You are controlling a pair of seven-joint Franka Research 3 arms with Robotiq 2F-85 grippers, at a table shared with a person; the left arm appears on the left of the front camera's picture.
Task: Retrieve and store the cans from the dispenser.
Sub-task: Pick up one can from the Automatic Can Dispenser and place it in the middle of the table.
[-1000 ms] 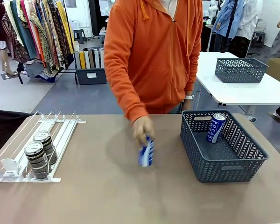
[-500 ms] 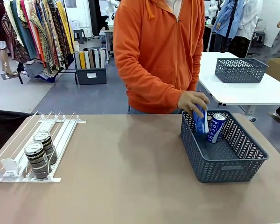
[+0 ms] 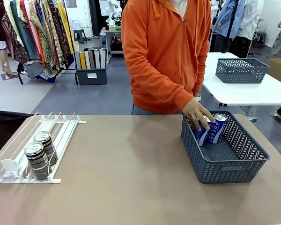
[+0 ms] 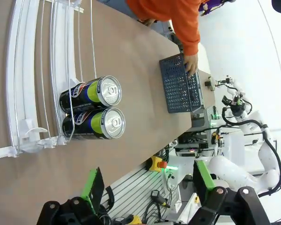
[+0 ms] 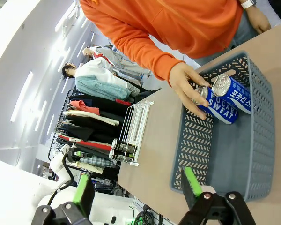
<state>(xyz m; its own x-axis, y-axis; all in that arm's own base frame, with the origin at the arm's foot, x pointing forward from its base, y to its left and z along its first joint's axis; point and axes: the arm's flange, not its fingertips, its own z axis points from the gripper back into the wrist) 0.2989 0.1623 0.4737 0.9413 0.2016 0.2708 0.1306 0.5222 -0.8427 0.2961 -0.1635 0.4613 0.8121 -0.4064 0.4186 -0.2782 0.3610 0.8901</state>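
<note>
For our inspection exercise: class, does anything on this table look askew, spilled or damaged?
Nothing is spilled or damaged. Nothing is askew either: the two blue cans stand upright in the basket, with the person's hand on one. Both dark cans stand upright in the dispenser.

The front camera faces the person (image 3: pixel 164 56) across the table (image 3: pixel 131 187); both rolled, distant wrist cameras share the dispenser (image 4: pixel 19 70) and basket (image 4: pixel 177 89).

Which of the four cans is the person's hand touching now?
The blue-and-white can in the basket's far-left corner; its twin beside it and the dispenser's two dark cans are untouched.
</note>
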